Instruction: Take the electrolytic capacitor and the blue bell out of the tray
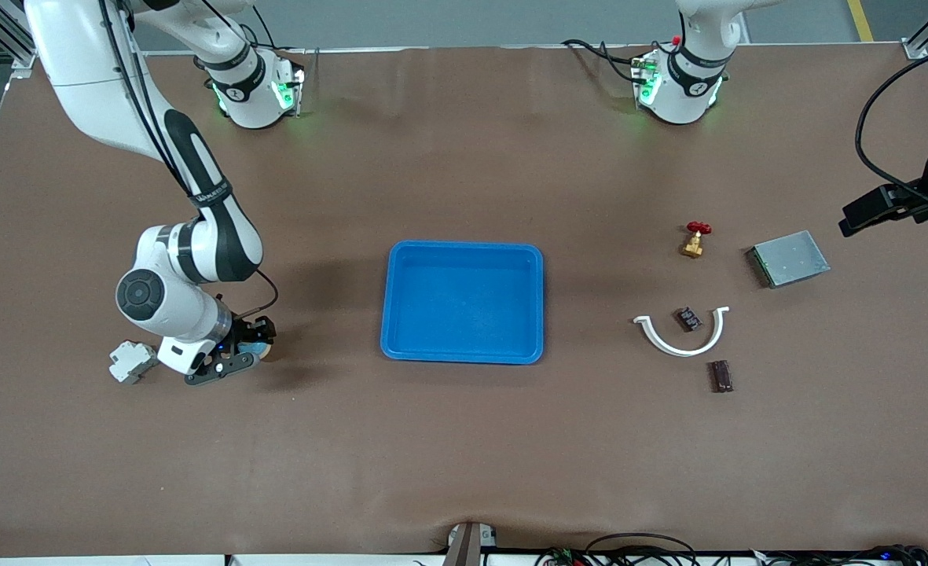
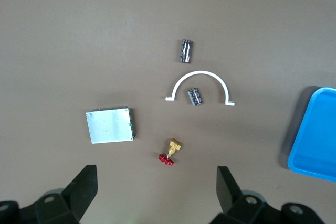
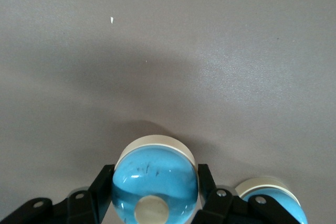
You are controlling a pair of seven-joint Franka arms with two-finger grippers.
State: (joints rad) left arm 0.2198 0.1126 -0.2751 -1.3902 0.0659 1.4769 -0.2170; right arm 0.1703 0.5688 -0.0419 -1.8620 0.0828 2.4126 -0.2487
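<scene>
A blue dome bell (image 3: 155, 182) with a white base and white button is held just above the table toward the right arm's end. My right gripper (image 3: 155, 170) is shut on it, one finger on each side; it also shows in the front view (image 1: 243, 350). Two small dark ribbed parts lie toward the left arm's end: one (image 1: 688, 318) inside a white half-ring (image 1: 680, 339), one (image 1: 720, 376) nearer the front camera. I cannot tell which is the capacitor. My left gripper (image 2: 156, 174) is open and empty, up over the table's edge at the left arm's end (image 1: 864, 216).
A blue tray (image 1: 464, 245) sits mid-table. A brass valve with a red handle (image 1: 695, 240) and a flat metal box (image 1: 790, 258) lie beside the half-ring. A grey-white plastic part (image 1: 131, 362) lies beside the right gripper. A second blue-and-white dome shape (image 3: 273, 199) shows beside the right finger.
</scene>
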